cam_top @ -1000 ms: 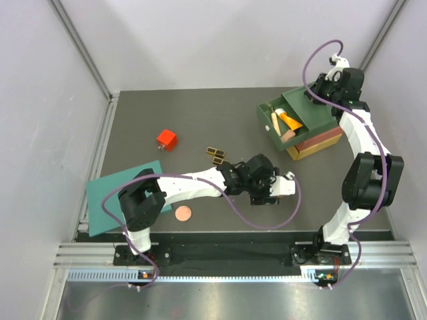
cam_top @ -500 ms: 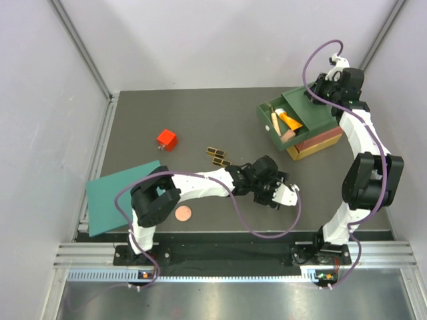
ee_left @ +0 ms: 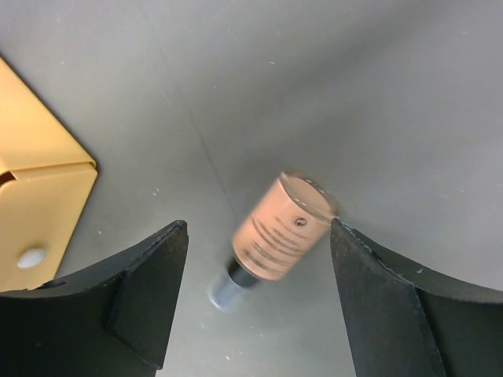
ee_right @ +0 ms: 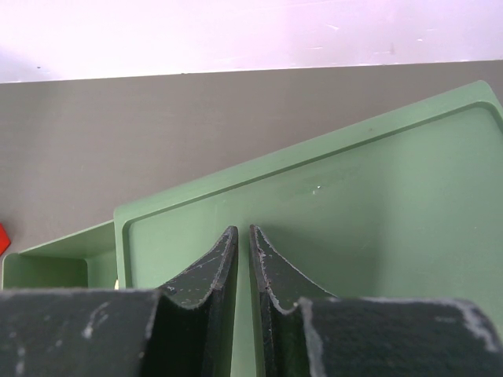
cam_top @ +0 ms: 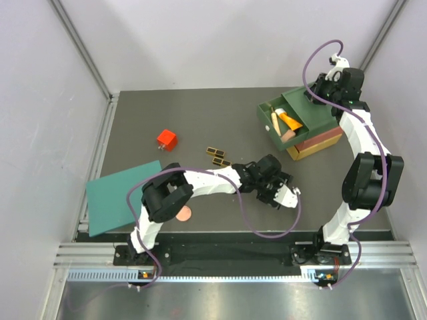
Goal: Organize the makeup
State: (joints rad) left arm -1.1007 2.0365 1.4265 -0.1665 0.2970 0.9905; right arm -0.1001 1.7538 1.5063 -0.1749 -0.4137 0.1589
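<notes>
Left fingers (ee_left: 149, 290) spread wide either side of the beige bottle (ee_left: 279, 232) lying on the bench (ee_left: 393, 78), probably lining up a grab; right fingers (ee_right: 208, 275) nearly together, empty, parked over green drawer box (ee_right: 377, 220).

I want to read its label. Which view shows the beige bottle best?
The left wrist view: the beige bottle shows whole between the left hand's open fingers. The top view hides it under that hand; the right wrist view misses it.

Grey tabletop (cam_top: 200, 120), pale walls (cam_top: 213, 40)
</notes>
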